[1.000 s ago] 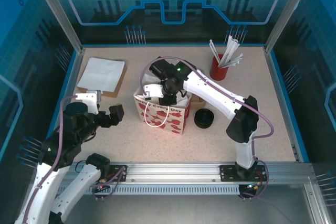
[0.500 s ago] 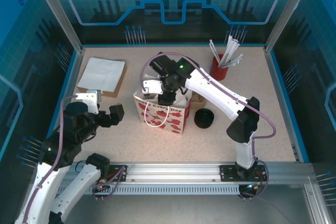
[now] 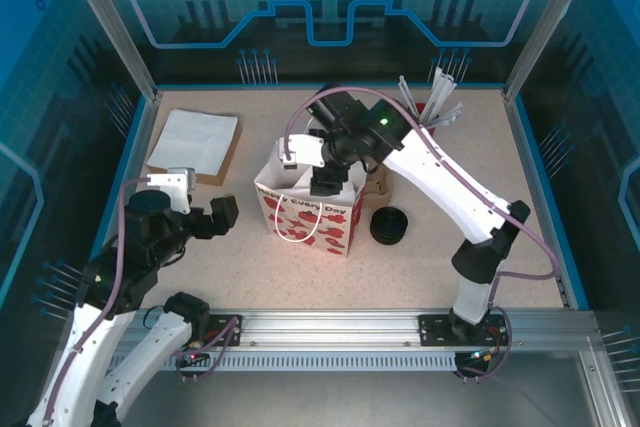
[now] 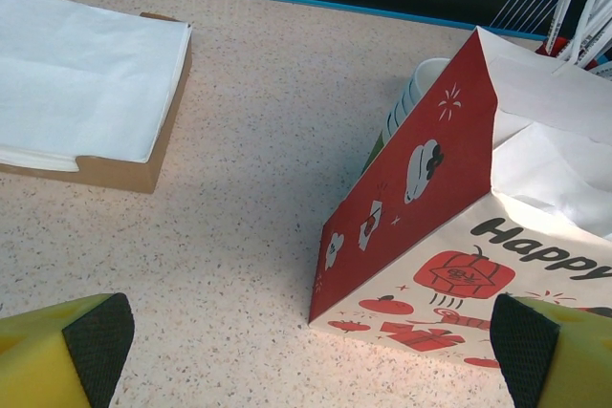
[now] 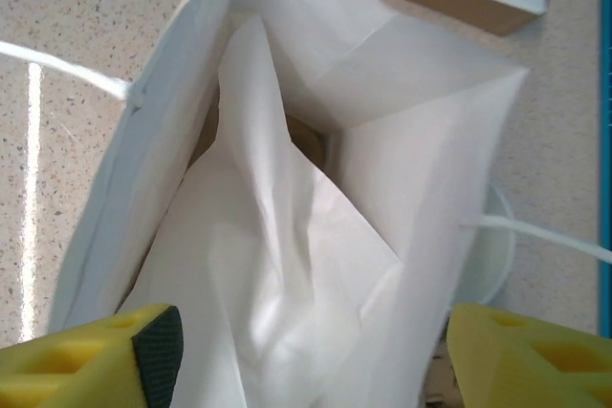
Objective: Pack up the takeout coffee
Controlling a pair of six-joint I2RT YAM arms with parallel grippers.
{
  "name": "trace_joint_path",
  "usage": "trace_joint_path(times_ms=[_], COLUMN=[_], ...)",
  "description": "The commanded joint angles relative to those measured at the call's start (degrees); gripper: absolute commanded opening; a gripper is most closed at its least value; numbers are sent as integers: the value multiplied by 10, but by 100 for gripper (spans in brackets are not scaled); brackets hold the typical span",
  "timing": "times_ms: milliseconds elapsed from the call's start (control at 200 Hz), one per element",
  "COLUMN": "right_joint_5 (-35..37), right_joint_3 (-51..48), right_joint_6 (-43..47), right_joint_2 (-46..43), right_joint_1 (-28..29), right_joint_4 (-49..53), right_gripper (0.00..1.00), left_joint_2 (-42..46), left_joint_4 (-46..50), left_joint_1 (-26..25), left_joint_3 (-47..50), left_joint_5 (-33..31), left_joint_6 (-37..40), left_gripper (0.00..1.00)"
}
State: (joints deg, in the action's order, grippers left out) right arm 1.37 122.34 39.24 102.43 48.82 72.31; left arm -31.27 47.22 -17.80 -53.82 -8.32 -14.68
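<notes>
Left gripper (image 4: 308,349): pads spread wide, nothing between them, high over the counter (image 4: 249,188) near the bag's left side. Napkin tray (image 4: 91,74) lies well apart, far left.

Paper bag (image 3: 308,215): upright, mouth open. A stack of lidless cups (image 4: 413,93) stands just behind it.

Right gripper (image 5: 314,351): directly above the bag mouth, fingers spread, pinching nothing.

Takeout coffee: you cannot tell where it sits. Crumpled white paper (image 5: 287,265) lines the bag's inside and could hide a cup beneath.

Lid stack (image 3: 389,225): just right of the bag. Straw holder (image 3: 413,130) is beyond it.

Risk, as judged: if you lift the right arm crooked, a finger may catch a cord handle (image 5: 57,59) or the paper. That would tip the light bag, and any cup inside with it. Mind the cup stack behind, too.
</notes>
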Motion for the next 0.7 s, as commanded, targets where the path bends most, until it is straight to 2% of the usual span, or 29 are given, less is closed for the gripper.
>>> trace_joint_path(times_ms=[0,185,385,545,695], right_joint_5=[27,91,102,106,103], right_joint_3=[-4,-47,-146,-248,-348], right_joint_6=[-19,-79,-150,-208,-266], right_joint_2=[-50,-124,-220,-304,-383], right_joint_1=[-11,-34,-85,-129,-195], right_joint_4=[-20,-91,-178,-236,-273], right_gripper=[79,86,100,100,100], left_joint_2=[-5,-15,-29,-33,-36], left_joint_4=[-27,-48,-72,-82,-92], left_joint_1=[-3,-3,-3,-3,-3], left_joint_3=[-11,-12,-8,5,20], left_joint_5=[2,-38,-86,-106,-118], left_joint_6=[-2,-12,-25,-28,-32], left_gripper=[99,99,99,99,99])
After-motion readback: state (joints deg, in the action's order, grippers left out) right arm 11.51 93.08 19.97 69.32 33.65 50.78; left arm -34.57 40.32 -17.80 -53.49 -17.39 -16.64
